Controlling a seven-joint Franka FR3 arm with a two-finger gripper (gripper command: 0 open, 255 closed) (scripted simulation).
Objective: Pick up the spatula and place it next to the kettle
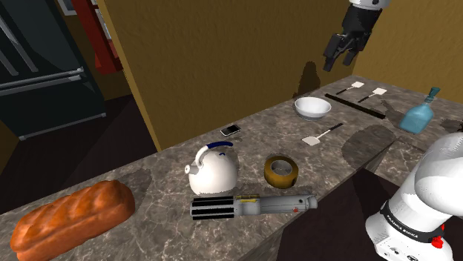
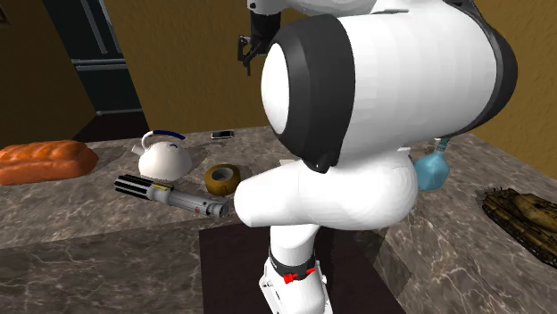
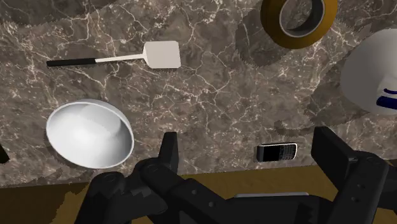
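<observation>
Gripper (image 1: pixel 337 61) hung high above desk (image 1: pixel 159 182), fingers apart, holding nothing. Spatula (image 1: pixel 320 136) lay flat on desk between bowl (image 1: pixel 312 108) and tape roll (image 1: pixel 282 171), apart from kettle (image 1: pixel 214 170).

Spatula (image 1: pixel 323 134) beside bowl (image 1: pixel 312 108), kettle (image 1: pixel 212 169) near tape roll (image 1: pixel 282 172), veined counter (image 1: pixel 159 189)

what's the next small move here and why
Probably lower the open gripper toward the spatula and line up over its dark handle: the gripper hangs high above the counter, empty, and the spatula lies flat between the white bowl and the tape roll.
</observation>
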